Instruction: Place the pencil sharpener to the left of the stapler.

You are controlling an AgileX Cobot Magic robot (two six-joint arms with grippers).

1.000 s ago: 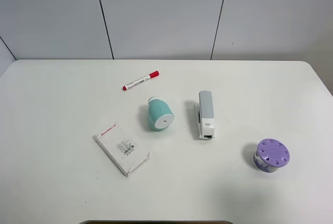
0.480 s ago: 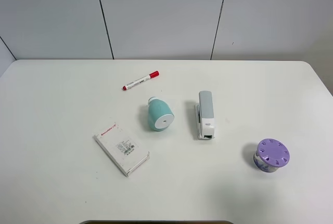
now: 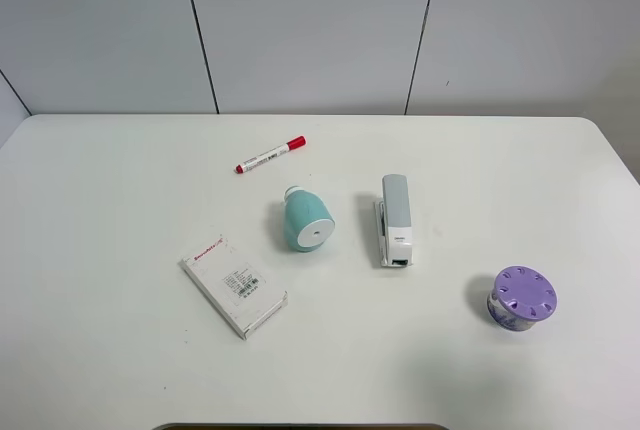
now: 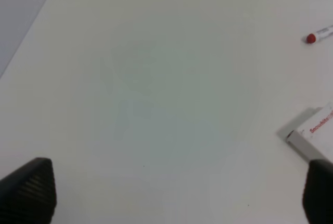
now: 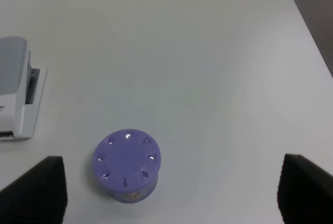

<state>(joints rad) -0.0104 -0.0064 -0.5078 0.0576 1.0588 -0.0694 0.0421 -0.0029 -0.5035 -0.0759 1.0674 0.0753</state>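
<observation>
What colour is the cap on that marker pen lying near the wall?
Red cap; exterior high view shows it best.

Looked like smooth plastic on the pencil sharpener (image 3: 305, 222), teal body faintly sheened, flat white face matt. Read as plastic too on the stapler (image 3: 394, 219), light grey over white, satin rather than glossy. Matt, smooth white across the desk (image 3: 120, 200). Seemed paper or card on the white box (image 3: 233, 285), red print on top. Purple container (image 5: 127, 164): matt dotted lid. Ribbed black on the finger pads (image 4: 28, 190).
</observation>
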